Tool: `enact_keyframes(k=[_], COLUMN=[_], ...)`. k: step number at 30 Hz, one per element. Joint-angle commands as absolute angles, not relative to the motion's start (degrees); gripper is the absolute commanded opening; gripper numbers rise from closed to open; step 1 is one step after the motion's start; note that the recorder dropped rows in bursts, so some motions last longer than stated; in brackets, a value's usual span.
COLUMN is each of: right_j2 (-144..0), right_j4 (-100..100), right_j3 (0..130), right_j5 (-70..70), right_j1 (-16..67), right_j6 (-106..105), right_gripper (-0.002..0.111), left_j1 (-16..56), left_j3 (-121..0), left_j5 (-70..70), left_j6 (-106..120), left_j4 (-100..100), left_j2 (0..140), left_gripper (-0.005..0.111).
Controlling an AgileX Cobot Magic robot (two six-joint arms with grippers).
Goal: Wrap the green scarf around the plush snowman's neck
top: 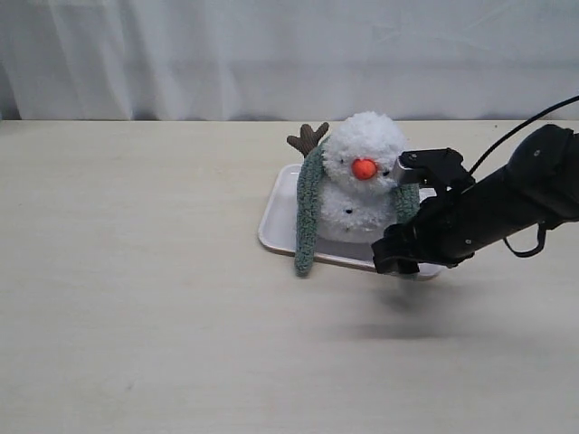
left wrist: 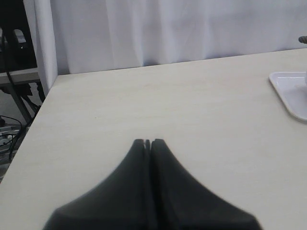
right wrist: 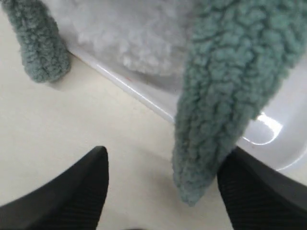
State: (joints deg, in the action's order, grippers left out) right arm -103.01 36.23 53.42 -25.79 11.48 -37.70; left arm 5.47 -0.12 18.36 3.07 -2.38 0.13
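Scarf (right wrist: 216, 96) end overhangs tray (right wrist: 129, 86) edge, apparently free.

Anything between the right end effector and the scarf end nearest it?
Nothing visible. The hanging end of the fuzzy grey-green fabric scarf is already between the jaws of the open right end effector. The rim of the flat white tray lies beyond that end, not in between.
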Motion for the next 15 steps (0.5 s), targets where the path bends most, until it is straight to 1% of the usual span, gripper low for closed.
enact_keyframes(k=[1,5,7,13,15], right_j2=[-99.4,-96.2,-95.0,-90.8,-90.0], right_j4=[26.6,12.8,10.6,18.4,20.8], right_j3=[53.3,53.3,53.3,53.3,53.3], right_j5=[-27.3,-29.4,-31.3,-34.3,-34.3], right_j1=[11.5,11.5,11.5,11.7,13.3], right_j6=[-29.1,-13.9,-11.7,-12.7,-14.5], right_gripper=[0.062,0.062,0.062,0.062,0.062], left_j1=[5.4,5.4,5.4,5.4,5.4], left_j3=[0.0,0.0,0.0,0.0,0.0], left_j5=[17.7,17.7,17.7,17.7,17.7], left_j6=[2.9,2.9,2.9,2.9,2.9], left_j4=[-2.3,-2.3,-2.3,-2.3,-2.3], left_j2=[0.0,0.0,0.0,0.0,0.0], left_gripper=[0.0,0.0,0.0,0.0,0.0])
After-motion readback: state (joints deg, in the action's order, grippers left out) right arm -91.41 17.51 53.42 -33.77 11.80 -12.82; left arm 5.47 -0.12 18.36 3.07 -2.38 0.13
